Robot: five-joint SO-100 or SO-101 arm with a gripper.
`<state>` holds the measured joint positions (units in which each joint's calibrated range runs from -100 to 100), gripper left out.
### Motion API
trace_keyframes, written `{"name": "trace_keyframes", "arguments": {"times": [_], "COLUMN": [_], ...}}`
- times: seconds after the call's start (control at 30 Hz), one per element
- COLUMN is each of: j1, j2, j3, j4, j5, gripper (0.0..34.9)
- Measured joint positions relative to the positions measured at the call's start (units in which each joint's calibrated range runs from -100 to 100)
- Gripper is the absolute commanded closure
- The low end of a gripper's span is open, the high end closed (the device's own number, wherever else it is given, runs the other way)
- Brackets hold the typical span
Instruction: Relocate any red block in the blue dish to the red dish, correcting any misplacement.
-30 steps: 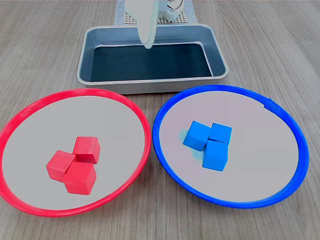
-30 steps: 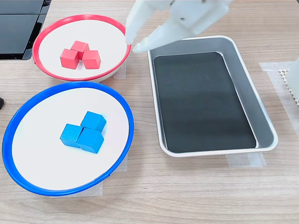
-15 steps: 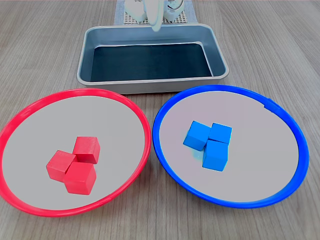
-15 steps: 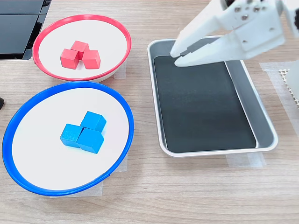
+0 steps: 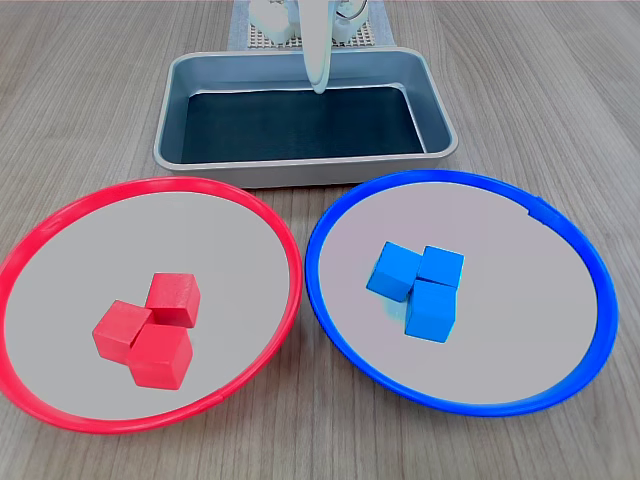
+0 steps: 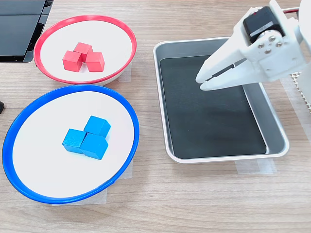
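Gripper (image 6: 201,82): mine, nearly closed, empty, above metal tray (image 6: 163,97);
Red dish (image 5: 70,215): three red cubes (image 5: 150,330);
Blue dish (image 5: 560,240): three blue cubes (image 5: 420,285)

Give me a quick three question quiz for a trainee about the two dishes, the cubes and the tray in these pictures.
1. True or false: a red cube lies in the blue dish.
2. How many cubes are in the red dish?
3. The gripper hangs over which item? A) the red dish B) the blue dish C) the metal tray

Key:
1. False. The blue dish holds only the blue cubes.
2. Three, all red cubes, bunched together.
3. C. In the second exterior view its tips sit above the tray's dark floor, nearly closed, with nothing seen between them.
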<state>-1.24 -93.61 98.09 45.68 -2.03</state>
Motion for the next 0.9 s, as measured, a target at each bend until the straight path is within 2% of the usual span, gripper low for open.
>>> {"name": "trace_keyframes", "arguments": {"times": [0.63, 0.73, 0.8, 0.9], "j1": [0.00, 0.00, 0.00, 0.00], "j2": [-5.12, -5.12, -5.12, -5.12], "j3": [1.91, 1.91, 1.91, 1.91], "j4": [2.20, 2.20, 2.20, 2.20], "j5": [0.29, 0.29, 0.29, 0.29], "gripper": [34.6, 32.1, 34.6, 34.6]}}
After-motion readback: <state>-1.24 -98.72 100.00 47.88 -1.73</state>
